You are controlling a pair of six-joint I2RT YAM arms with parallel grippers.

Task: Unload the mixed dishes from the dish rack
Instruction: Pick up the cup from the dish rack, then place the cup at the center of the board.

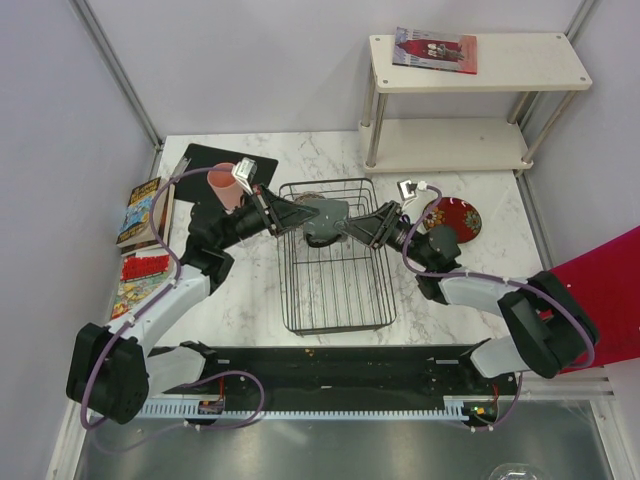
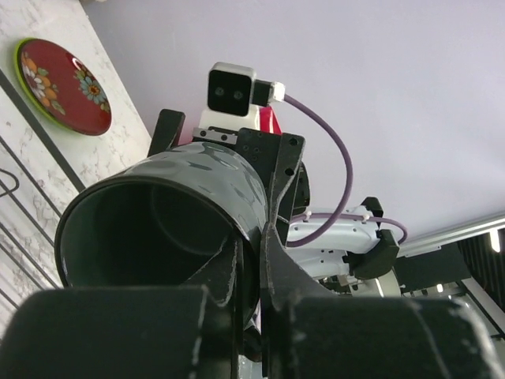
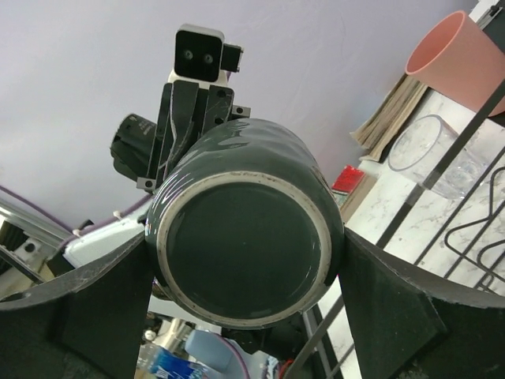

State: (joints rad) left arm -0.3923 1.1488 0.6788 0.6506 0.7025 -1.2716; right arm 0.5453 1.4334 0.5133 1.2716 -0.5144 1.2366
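Observation:
The dark grey mug (image 1: 325, 222) hangs on its side above the far end of the black wire dish rack (image 1: 335, 295), held between both arms. My left gripper (image 2: 256, 237) is shut on the mug's rim wall (image 2: 197, 181), one finger inside and one outside. My right gripper (image 3: 246, 260) grips the mug's base end (image 3: 245, 197), a finger against each side. The pink cup (image 1: 224, 185) and the clear glass (image 3: 430, 154) stand left of the rack. The red patterned plate (image 1: 452, 217) lies on the lime-green plate (image 2: 17, 63) right of the rack. The bowl is partly hidden under the mug.
A black mat (image 1: 205, 158) lies at the back left under the cup. Books (image 1: 143, 212) are stacked at the table's left edge. A white two-tier shelf (image 1: 480, 100) with a magazine (image 1: 435, 50) stands at the back right.

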